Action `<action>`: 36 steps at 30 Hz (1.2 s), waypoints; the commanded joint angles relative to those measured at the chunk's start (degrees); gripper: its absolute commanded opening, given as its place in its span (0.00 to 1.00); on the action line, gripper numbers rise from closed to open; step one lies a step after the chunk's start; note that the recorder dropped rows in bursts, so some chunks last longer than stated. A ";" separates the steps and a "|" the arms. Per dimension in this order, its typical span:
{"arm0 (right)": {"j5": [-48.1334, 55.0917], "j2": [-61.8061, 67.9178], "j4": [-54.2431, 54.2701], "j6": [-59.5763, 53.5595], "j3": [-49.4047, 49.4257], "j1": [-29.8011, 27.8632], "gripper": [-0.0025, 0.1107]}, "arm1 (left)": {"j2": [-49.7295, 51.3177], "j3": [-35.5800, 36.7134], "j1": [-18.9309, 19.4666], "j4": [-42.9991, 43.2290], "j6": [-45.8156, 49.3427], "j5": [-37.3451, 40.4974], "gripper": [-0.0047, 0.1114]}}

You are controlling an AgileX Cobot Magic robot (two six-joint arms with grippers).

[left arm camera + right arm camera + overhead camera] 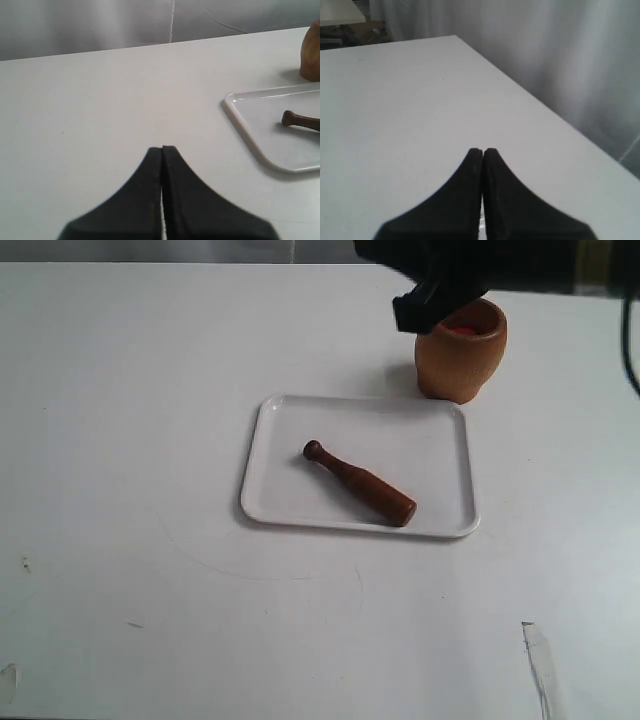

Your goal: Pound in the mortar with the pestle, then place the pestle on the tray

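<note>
White tabletop spans every view. Ahead of the left gripper [162, 148], clenched on nothing, toward the other arm's side, sits the tray [265, 117]; the pestle [300, 120] lies flat on it, knob end nearest, long axis slanting away. Farther stands the mortar [311, 52], the right gripper [482, 149], likewise clenched and empty, high above the table.

White table [120, 440], white tray [290, 495] lying flat, light-brown mortar [455, 365] upright beside tray's corner
</note>
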 commanded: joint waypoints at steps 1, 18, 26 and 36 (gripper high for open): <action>5.82 -10.97 -13.23 12.77 0.07 0.14 0.02 | -0.07 0.03 -0.44 -0.42 -0.47 -0.17 0.04; 55.05 -53.95 -15.42 30.09 16.85 0.14 0.02 | -0.07 0.03 -0.44 -0.42 -0.47 -0.17 0.04; 89.20 -58.49 -0.43 -8.85 17.36 0.14 0.02 | -0.07 0.03 -0.44 -0.42 -0.47 -0.17 0.04; 67.28 -58.49 53.39 -45.41 18.84 0.14 0.02 | -0.07 0.03 -0.44 -0.42 -0.47 -0.17 0.04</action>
